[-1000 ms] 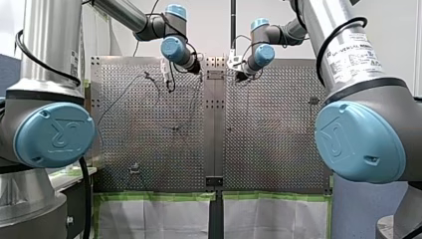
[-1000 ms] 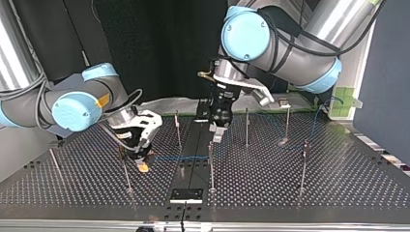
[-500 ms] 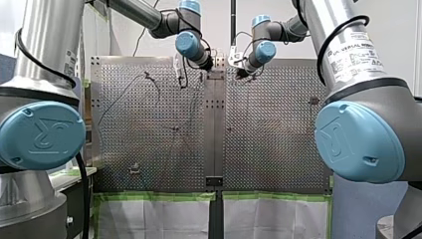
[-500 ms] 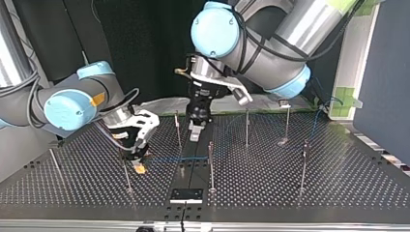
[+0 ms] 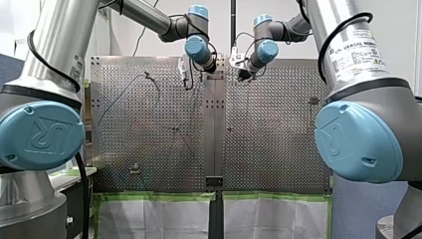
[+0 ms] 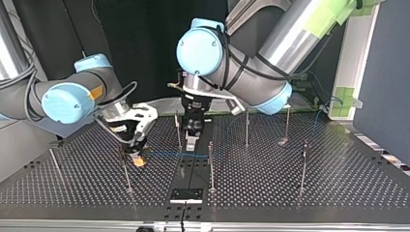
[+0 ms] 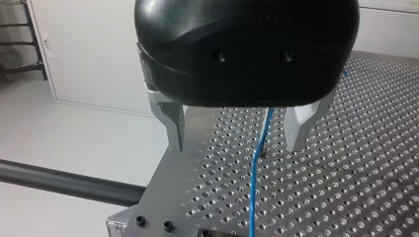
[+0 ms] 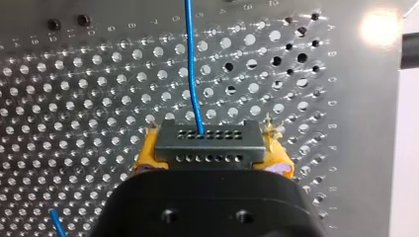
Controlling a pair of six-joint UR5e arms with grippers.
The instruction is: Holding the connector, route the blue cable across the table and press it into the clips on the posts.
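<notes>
Gripping the connector (image 8: 208, 147) tight, my right hand (image 6: 137, 155) sits low at the top view's left. The blue cable (image 6: 169, 155) runs rightward across the table (image 6: 290, 183), passing between the spread fingers of my left hand (image 7: 236, 143), which has moved toward my right hand since a second ago.

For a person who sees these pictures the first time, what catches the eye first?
The thin blue cable stands out: it leaves the grey connector, which my right gripper clamps between yellow pads. In the left wrist view it shows between the open metal fingers of my left gripper, touching neither, over the perforated table.
</notes>
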